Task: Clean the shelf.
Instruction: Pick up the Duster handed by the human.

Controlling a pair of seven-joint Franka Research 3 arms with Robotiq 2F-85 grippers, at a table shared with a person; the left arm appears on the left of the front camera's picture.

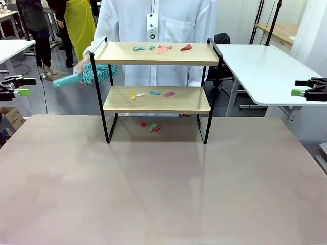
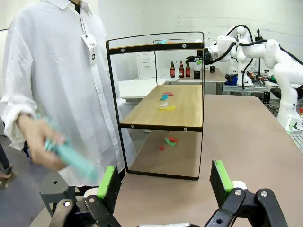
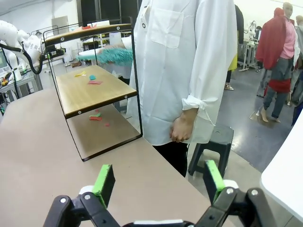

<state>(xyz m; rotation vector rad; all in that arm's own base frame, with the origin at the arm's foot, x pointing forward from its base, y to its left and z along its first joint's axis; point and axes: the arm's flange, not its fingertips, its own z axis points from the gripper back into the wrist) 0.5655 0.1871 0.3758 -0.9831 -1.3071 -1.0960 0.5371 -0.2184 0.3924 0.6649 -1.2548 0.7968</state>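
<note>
**Shelf cleaning: duster at the top board, both pincers wide**
The shelf [image 1: 122,53] stands at 12 o'clock on the table [image 1: 163,189]. Paper scraps [image 1: 162,49] lie on both boards and on the table beneath. A person's hand [image 1: 82,66] holds a teal duster [image 1: 97,74] at 9 o'clock of the top board. The left pincer [image 2: 163,177] and right pincer [image 3: 158,179] are wide and hold nothing. Recommended: sweep the top board first, from 9 toward 3 o'clock, without tipping the frame.
</note>
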